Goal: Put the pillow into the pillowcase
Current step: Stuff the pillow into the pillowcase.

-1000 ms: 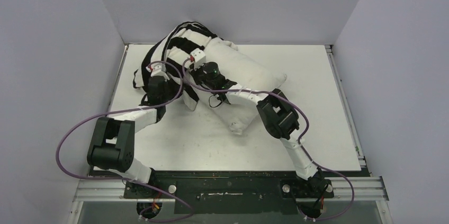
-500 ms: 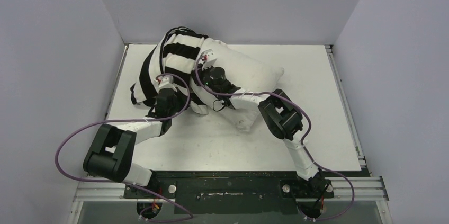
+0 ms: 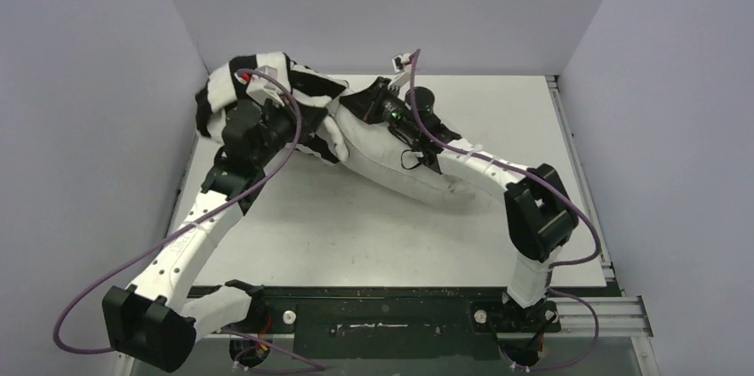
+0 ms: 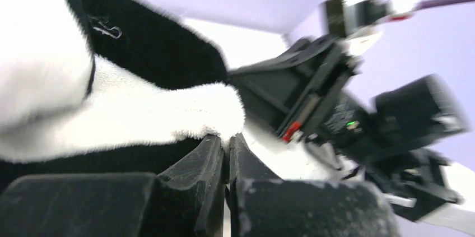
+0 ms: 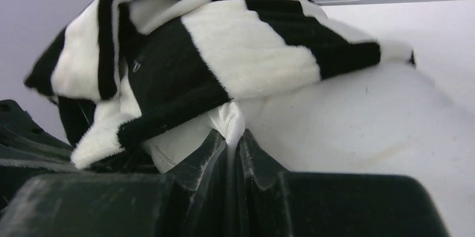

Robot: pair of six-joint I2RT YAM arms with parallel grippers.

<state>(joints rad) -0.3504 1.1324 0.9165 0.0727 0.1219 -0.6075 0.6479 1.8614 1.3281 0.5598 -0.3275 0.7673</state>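
Observation:
The black-and-white striped pillowcase (image 3: 267,83) is bunched up at the back left, draped over the left end of the off-white pillow (image 3: 391,163). My left gripper (image 3: 300,130) is shut on a white furry edge of the pillowcase (image 4: 168,114), its fingertips (image 4: 215,147) pinching it. My right gripper (image 3: 360,108) reaches in from the right and is shut on a fold of the pillow's white fabric (image 5: 229,125), just under the pillowcase's (image 5: 235,52) hem. The rest of the pillow (image 5: 358,119) bulges to the right. The pillow's covered end is hidden.
The side wall (image 3: 133,83) stands close behind the pillowcase and the back wall (image 3: 400,12) runs along the table's far edge. Purple cables (image 3: 293,118) loop over both wrists. White tabletop (image 3: 356,234) lies in front of the pillow.
Both arms have stretched toward the back of the table. The left arm lifted the pillowcase up and back-left; the right gripper carried the pillow's end back with it. The pillow has tilted up at its held end.

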